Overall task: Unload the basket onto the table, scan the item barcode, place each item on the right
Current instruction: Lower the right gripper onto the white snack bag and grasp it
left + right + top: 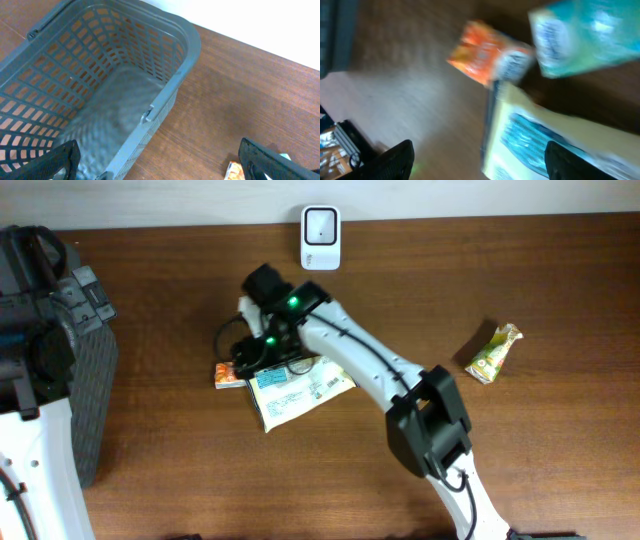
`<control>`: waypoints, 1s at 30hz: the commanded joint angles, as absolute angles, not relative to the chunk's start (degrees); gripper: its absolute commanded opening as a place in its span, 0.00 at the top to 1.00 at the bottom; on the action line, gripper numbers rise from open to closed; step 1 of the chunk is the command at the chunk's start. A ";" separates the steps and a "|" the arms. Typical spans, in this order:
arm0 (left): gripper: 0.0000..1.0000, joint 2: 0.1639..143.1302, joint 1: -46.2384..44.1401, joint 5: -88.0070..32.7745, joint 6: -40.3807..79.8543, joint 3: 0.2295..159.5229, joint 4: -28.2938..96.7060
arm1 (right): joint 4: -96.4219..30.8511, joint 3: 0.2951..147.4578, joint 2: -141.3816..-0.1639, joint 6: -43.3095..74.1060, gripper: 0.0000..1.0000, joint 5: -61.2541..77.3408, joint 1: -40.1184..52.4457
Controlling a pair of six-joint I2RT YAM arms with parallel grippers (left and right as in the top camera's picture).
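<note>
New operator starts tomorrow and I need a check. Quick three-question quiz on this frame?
1. True or false: the green snack packet lies inside the gray basket.
2. The right claw is over: A the gray basket, B the orange packet and cream package, C the green snack packet.
3. Fill in: the left claw stands ___, holding nothing.
Key: 1 false, it lies on the table, far from the gray basket; 2 B; 3 open.

Left pincer (160,167) and right pincer (480,165), fingers spread wide.
</note>
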State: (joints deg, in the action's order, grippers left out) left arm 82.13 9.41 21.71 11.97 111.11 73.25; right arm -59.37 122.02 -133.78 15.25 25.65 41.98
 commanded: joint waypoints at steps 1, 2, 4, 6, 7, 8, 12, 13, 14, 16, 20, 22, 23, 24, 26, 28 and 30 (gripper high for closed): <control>0.01 81.84 9.65 22.31 11.88 111.48 73.19 | -58.13 122.08 -135.20 15.40 0.18 26.39 48.05; 0.01 81.84 9.65 22.28 11.88 111.48 73.19 | -58.43 122.08 -135.94 14.96 0.17 26.41 50.06; 0.01 81.84 9.67 22.31 11.88 111.48 73.19 | -58.89 122.08 -137.03 13.93 0.09 26.81 51.24; 0.01 81.84 9.65 22.31 11.88 111.48 73.19 | -59.27 122.08 -138.30 13.93 0.09 29.76 49.76; 0.01 81.84 9.65 22.28 11.88 111.48 73.19 | -59.66 122.08 -139.39 13.93 0.09 31.31 49.15; 0.01 81.84 9.65 22.28 11.88 111.48 73.21 | -60.45 122.08 -140.70 13.93 0.09 33.01 48.49; 0.01 81.84 9.67 22.31 11.88 111.48 73.21 | -72.25 122.08 -141.53 13.74 0.10 21.26 44.12; 0.01 81.84 9.65 22.31 11.88 111.48 73.21 | -75.96 122.08 -141.49 13.72 0.10 17.50 42.28; 0.01 81.84 9.65 22.28 11.90 111.48 73.21 | -78.37 122.10 -141.47 13.67 0.10 15.66 40.60; 0.01 81.84 9.65 22.31 11.88 111.48 73.21 | -82.41 122.10 -141.47 11.29 0.11 15.33 37.56; 0.01 81.84 9.65 22.31 11.88 111.48 73.21 | -87.94 122.21 -135.57 7.25 0.15 15.77 34.04; 0.01 81.84 9.67 22.31 11.88 111.48 73.21 | -85.30 122.21 -130.32 9.89 0.18 11.35 33.21; 0.01 81.84 9.65 22.31 11.88 111.48 73.21 | -84.14 122.21 -128.38 13.52 0.18 7.09 31.99; 0.01 81.84 9.65 22.28 11.88 111.48 73.21 | -82.39 122.21 -127.13 18.28 0.18 4.97 29.74; 0.01 81.84 9.65 22.28 11.88 111.48 73.21 | -77.78 122.04 -127.79 31.79 0.21 -9.13 25.08; 0.01 81.84 9.65 22.31 11.90 111.48 73.21 | -76.93 122.04 -129.78 38.33 0.24 -14.92 20.60; 0.01 81.84 9.67 22.28 11.88 111.48 73.21 | -77.03 121.99 -131.61 38.46 0.18 -10.55 16.95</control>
State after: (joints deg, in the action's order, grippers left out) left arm 82.13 9.41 21.71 11.97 111.11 73.25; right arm -77.06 121.95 -129.10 33.58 -9.47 20.08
